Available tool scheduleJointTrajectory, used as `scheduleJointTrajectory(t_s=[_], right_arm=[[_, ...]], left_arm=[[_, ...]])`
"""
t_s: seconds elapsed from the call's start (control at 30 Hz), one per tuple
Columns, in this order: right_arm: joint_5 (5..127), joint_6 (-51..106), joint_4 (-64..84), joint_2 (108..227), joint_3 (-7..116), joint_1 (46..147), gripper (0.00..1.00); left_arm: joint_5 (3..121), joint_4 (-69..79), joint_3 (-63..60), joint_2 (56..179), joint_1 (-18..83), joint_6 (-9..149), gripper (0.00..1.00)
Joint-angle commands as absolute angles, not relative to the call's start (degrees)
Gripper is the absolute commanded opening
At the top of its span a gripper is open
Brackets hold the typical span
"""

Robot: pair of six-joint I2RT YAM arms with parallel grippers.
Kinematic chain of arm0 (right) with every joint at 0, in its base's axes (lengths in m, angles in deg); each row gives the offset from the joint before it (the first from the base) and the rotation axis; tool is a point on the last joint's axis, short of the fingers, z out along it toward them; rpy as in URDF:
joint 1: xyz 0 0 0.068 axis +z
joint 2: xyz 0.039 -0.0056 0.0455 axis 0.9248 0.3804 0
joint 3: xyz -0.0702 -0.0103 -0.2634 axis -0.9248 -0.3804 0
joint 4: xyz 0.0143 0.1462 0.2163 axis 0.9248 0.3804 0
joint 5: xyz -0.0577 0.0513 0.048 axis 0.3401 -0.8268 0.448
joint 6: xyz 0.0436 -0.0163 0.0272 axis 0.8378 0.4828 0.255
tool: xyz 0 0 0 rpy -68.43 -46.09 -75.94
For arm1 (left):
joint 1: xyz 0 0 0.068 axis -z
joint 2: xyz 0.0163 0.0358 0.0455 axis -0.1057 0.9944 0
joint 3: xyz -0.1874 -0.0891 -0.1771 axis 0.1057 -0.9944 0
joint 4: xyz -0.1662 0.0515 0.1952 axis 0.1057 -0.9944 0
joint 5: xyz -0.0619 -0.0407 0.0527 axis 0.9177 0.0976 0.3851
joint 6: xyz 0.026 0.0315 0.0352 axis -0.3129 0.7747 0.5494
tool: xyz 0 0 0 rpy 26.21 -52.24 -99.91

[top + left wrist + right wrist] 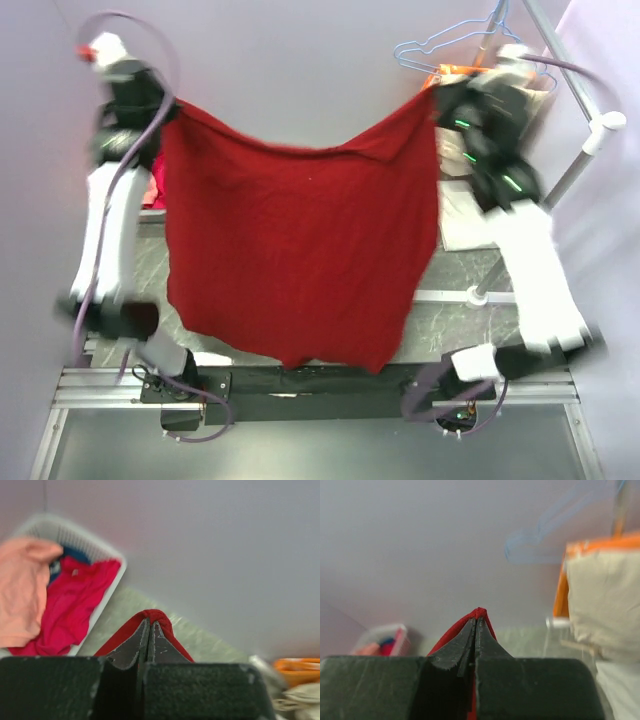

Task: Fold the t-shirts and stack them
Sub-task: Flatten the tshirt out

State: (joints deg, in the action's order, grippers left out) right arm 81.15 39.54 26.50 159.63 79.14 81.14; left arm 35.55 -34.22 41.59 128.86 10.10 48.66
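**Red shirt carried on two thin pinches**

The dark red t-shirt [300,250] is held spread in the air above the table [460,310]. One upper corner is pinched by the left fingers [131,649] and the other by the right fingers [454,647]. Both pairs are pressed together on only a small fold of cloth. A corner could be lost if the cloth is pulled taut. The hem hangs at the near edge and could be snagged on the arm bases. Room is tight at the far right corner, beside the hangers [447,42] and pole [575,165]. The far left corner is crowded by the basket [107,600]. The table's middle is hidden by the shirt.
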Motion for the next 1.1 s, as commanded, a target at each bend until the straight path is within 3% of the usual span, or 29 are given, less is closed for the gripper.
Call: scheduleJointTrajectory(t_s=[0.0,0.27,0.4,0.5,0.67,0.83,1.07], right_arm=[[83.27,41.48,23.83,173.33,80.22,80.82,0.0],[82.66,39.37,27.95,190.23,107.79,79.77,0.0],[82.83,37.44,28.68,190.62,115.04,79.42,0.0],[82.74,36.47,23.07,181.31,101.48,79.24,0.0],[81.95,35.24,21.88,167.24,86.84,79.15,0.0],[78.71,39.45,26.54,157.3,67.52,79.24,0.0],[68.6,49.81,39.02,151.58,45.01,80.47,0.0]], left_arm=[[34.92,-32.87,43.47,142.31,9.94,46.72,0.01],[38.6,-29.37,73.96,164.04,9.06,44.35,0.01],[42.12,-16.89,64.44,157.39,8.97,43.03,0.01],[42.04,-19.76,65.98,153.87,8.97,44.51,0.01],[39.14,-24.67,56.95,146.13,9.06,46.54,0.01],[35.62,-28.55,32.62,133.84,10.2,46.81,0.01],[37.02,-38.84,0.71,127.22,13.62,40.59,0.01]])
